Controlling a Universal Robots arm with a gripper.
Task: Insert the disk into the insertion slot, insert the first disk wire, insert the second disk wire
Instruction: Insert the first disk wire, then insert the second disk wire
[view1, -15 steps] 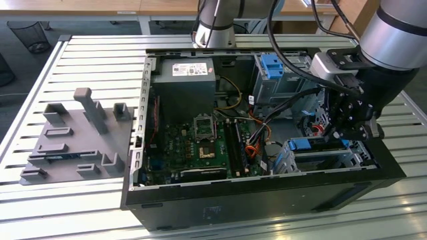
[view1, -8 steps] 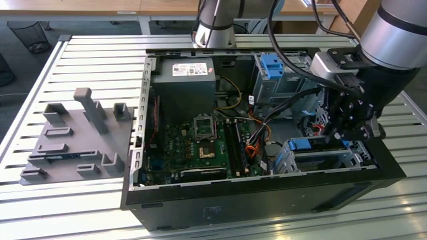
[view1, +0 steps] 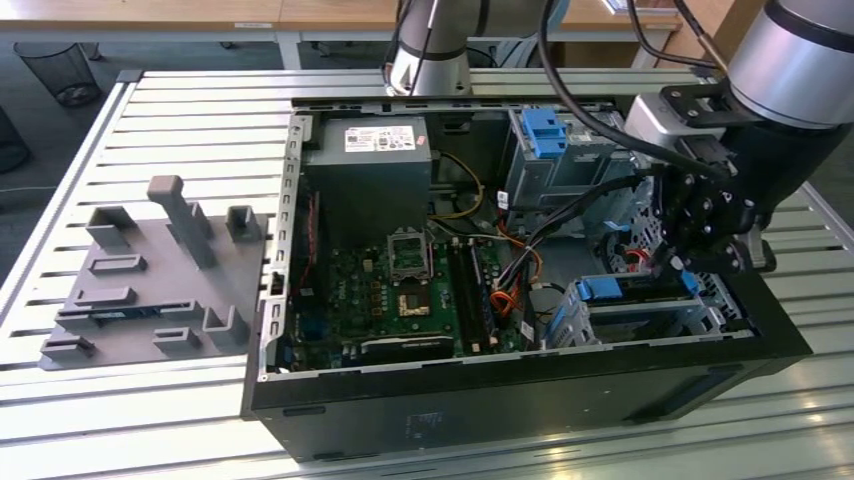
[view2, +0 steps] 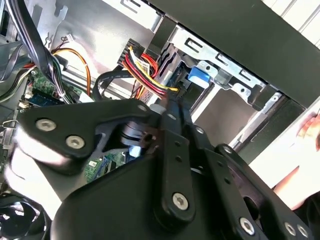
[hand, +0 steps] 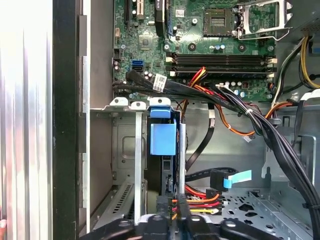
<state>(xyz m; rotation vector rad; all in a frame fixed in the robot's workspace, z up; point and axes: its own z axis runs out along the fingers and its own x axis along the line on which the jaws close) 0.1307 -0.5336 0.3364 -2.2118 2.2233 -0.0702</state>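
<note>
Inside the open computer case (view1: 534, 395) on the bench (view1: 174, 100), the robot's hand (view1: 677, 262) is closing on the plug of a red, yellow and black disk wire (hand: 192, 202), apparently lining it up with the drive's rear. The disk (hand: 163, 140) sits blue-framed in the insertion slot (hand: 125, 150). The first wrist view shows plug and disk together. The exterior view shows the slot at the case's corner, on the exterior view's right.

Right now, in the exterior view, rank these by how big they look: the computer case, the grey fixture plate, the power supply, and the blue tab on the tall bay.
Largest to smallest:
1. computer case
2. grey fixture plate
3. power supply
4. blue tab
No two look alike; each gap is plain.
</note>
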